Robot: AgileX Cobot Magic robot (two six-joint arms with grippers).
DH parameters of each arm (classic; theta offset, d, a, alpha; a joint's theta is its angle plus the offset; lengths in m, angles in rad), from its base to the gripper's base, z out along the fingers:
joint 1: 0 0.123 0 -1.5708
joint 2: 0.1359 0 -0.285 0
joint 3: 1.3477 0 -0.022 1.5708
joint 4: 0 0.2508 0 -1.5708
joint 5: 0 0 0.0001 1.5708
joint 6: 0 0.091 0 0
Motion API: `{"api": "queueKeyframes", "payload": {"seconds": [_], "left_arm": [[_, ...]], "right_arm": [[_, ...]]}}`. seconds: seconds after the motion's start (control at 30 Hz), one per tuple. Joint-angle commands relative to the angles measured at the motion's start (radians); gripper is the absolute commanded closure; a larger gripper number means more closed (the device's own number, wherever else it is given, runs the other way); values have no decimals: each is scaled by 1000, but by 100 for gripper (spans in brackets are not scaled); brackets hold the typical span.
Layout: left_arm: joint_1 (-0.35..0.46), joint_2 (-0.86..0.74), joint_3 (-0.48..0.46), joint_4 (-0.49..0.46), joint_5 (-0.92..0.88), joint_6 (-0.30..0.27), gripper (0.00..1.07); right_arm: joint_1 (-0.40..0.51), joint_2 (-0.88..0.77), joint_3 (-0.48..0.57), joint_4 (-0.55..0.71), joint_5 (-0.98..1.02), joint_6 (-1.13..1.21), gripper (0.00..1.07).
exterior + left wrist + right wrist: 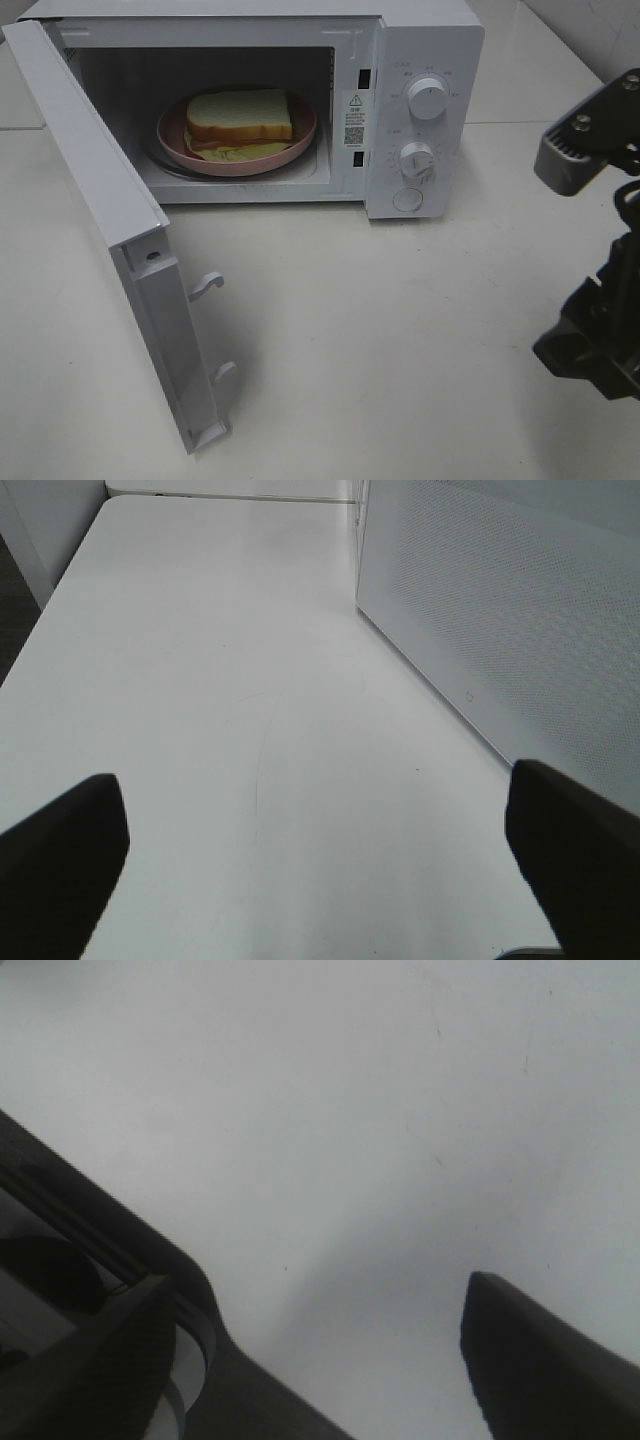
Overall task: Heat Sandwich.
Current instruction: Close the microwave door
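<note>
The sandwich [240, 116] lies on a plate [178, 141] inside the microwave [425, 40].

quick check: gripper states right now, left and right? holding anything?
Left gripper: open, holding nothing.
Right gripper: open, holding nothing.

Door [95, 190] walls the left; tabletop [400, 340] free before microwave [425, 40]; sandwich [240, 115] occupies the cavity
</note>
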Motion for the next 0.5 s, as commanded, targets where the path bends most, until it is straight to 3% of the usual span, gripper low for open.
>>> {"api": "queueKeyframes", "payload": {"seconds": [0.03, 0.5], "left_arm": [[0, -19, 0, -4, -10, -6, 9], [0, -19, 0, -4, -10, -6, 9]], "right_arm": [[3, -59, 3, 5, 110, 40, 31], [3, -353, 3, 5, 287, 40, 31]]}}
